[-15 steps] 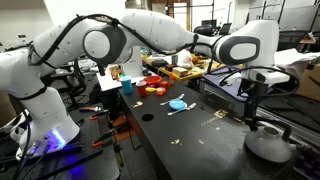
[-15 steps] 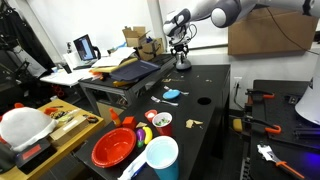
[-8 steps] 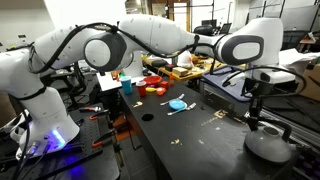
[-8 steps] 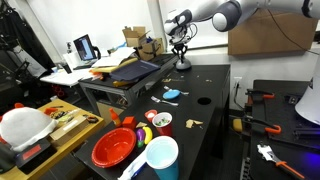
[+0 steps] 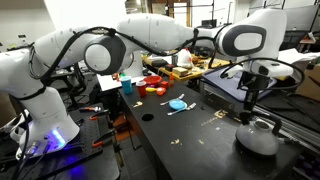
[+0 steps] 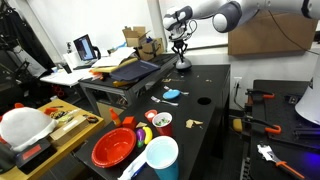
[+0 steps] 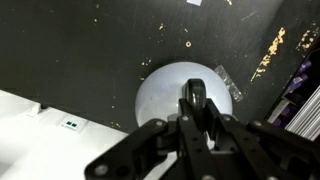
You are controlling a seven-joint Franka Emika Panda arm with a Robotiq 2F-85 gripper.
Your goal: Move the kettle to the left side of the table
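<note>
The dull grey dome-shaped kettle (image 5: 258, 138) sits at one end of the black table (image 5: 190, 135). From the far side it shows small (image 6: 182, 65) on the table (image 6: 205, 85). My gripper (image 5: 249, 118) comes straight down onto it. In the wrist view the kettle (image 7: 165, 90) fills the middle of the picture on the table (image 7: 80, 50). Its dark arched handle (image 7: 195, 98) is pinched between the fingers of my gripper (image 7: 197, 118), which is shut on it. The gripper (image 6: 181, 55) also shows just above the kettle.
A blue object (image 5: 178, 104) (image 6: 172, 94) lies mid-table beside a round hole (image 6: 204, 100). A red plate (image 6: 113, 147), a cyan cup (image 6: 161, 158) and small toys crowd the other end. A second bench with a dark mat (image 6: 130, 70) and a cardboard box (image 6: 262, 38) stand nearby.
The gripper has closed on the kettle's handle. The kettle has shifted slightly leftward in an exterior view, and the arm has risen a little.
</note>
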